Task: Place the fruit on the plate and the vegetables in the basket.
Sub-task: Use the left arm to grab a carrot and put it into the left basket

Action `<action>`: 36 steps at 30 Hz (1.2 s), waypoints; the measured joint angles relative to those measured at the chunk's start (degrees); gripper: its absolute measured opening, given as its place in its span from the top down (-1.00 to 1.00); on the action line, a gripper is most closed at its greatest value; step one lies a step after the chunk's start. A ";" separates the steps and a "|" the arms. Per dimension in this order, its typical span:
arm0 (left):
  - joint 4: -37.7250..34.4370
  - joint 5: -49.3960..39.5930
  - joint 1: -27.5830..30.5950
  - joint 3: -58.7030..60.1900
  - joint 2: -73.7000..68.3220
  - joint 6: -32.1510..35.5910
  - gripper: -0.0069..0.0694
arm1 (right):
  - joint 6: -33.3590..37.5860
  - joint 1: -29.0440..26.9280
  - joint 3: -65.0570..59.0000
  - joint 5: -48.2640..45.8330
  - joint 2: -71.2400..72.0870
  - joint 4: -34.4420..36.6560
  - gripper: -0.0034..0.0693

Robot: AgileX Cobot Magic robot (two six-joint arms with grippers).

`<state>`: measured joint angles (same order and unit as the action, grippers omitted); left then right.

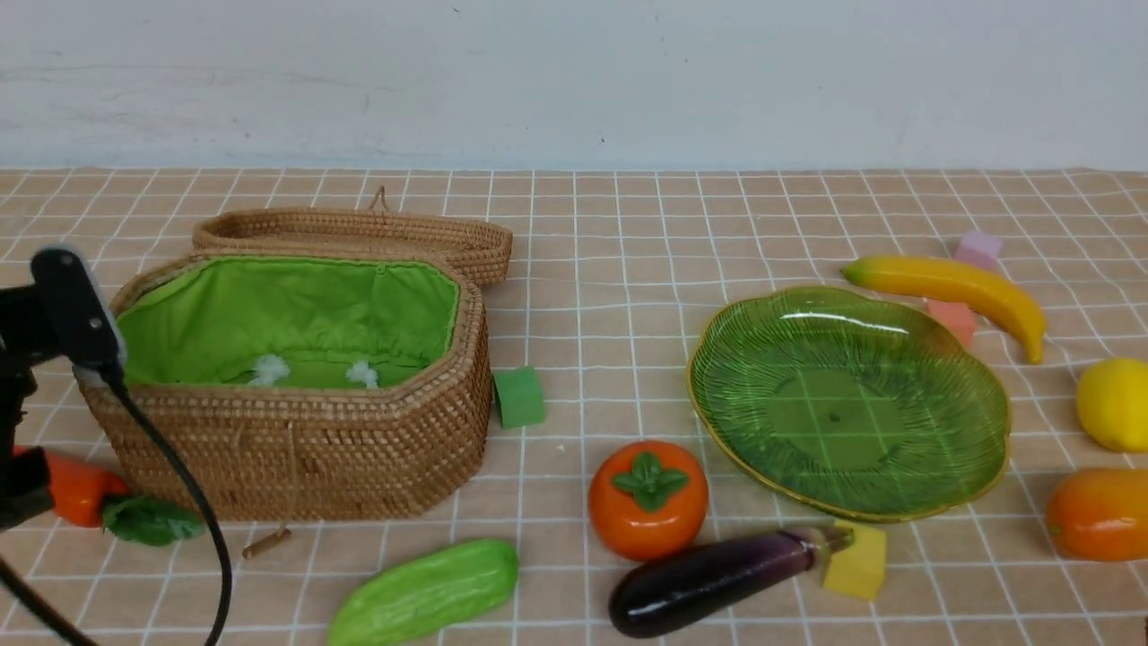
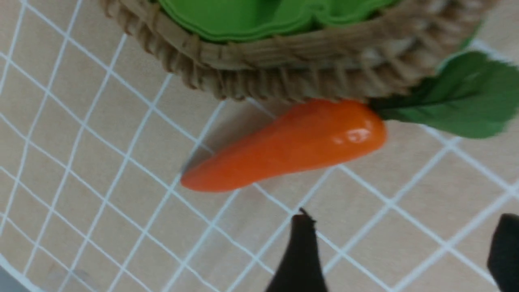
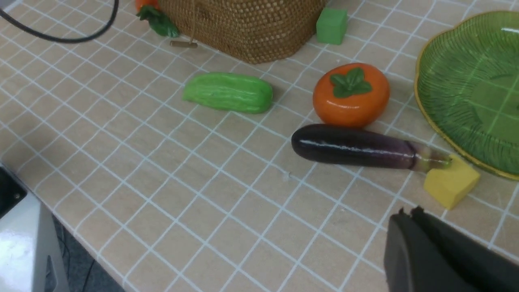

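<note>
The woven basket stands at the left with its lid open and green lining showing. The carrot lies against its wall. My left gripper hangs open just short of the carrot, with nothing between its fingers. The green glass plate sits empty at the right. Banana, lemon and mango lie around it. Persimmon, eggplant and gourd lie near the front. My right gripper is shut and empty, held well above the table.
Foam cubes lie about: a green one beside the basket, a yellow one at the eggplant's stem, and two pink ones by the banana. My left arm's cable hangs in front of the basket. The table's near edge shows in the right wrist view.
</note>
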<state>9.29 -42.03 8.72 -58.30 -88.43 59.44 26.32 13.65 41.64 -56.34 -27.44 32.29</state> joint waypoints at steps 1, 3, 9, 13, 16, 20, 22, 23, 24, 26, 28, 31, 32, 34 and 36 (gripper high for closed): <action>0.22 0.14 0.00 0.00 -0.56 0.00 -0.72 | 0.00 0.00 0.00 0.10 0.00 0.01 0.90; 2.62 1.86 0.00 0.00 -3.80 0.00 -0.73 | 0.00 0.00 0.00 0.38 0.00 -0.25 0.90; 6.47 7.50 0.06 -0.11 -8.47 0.11 -0.63 | 0.00 0.00 0.00 1.40 0.00 -0.52 0.88; 6.51 9.90 0.85 -0.42 -10.13 0.75 -0.62 | 0.00 0.00 0.00 1.66 0.00 -0.52 0.89; 5.83 11.94 1.69 -1.02 -11.19 2.75 -0.62 | 0.00 0.00 0.00 1.66 0.00 -0.36 0.88; 4.84 12.34 1.93 -1.07 -11.30 4.31 -0.62 | 0.00 0.00 0.00 1.96 0.00 -0.34 0.88; 4.33 12.28 1.93 -1.07 -11.21 4.36 -0.62 | 0.00 0.04 0.00 2.25 0.00 -0.29 0.88; 3.58 11.84 1.93 -1.07 -10.98 4.11 -0.62 | 0.00 0.04 0.00 2.37 0.00 -0.18 0.88; 2.53 11.14 1.93 -1.07 -10.69 3.54 -0.61 | 0.00 0.04 0.00 2.47 0.00 -0.10 0.88; 1.13 9.64 1.93 -0.84 -9.75 2.65 -0.60 | 0.00 0.04 0.00 2.47 0.00 -0.03 0.88; -0.65 7.60 1.93 -0.51 -8.26 1.30 -0.60 | 0.00 0.04 0.00 2.47 0.00 -0.03 0.88; -3.20 5.31 1.93 -0.50 -5.03 -2.93 -0.59 | 0.00 0.04 0.00 2.49 0.00 -0.03 0.88; -5.23 4.15 1.93 -0.50 -2.96 -7.28 -0.58 | 0.00 0.04 0.00 2.54 0.00 -0.03 0.87; -9.29 2.73 1.93 -0.50 -0.18 -15.57 -0.50 | 0.06 0.04 0.06 2.94 0.00 0.07 0.87; -11.57 2.61 2.19 -0.50 0.94 -18.93 -0.45 | 0.13 0.04 0.06 2.94 0.00 0.07 0.87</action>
<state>-2.28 -39.42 10.91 -58.80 -87.49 40.51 26.46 13.70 41.70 -53.40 -27.44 32.36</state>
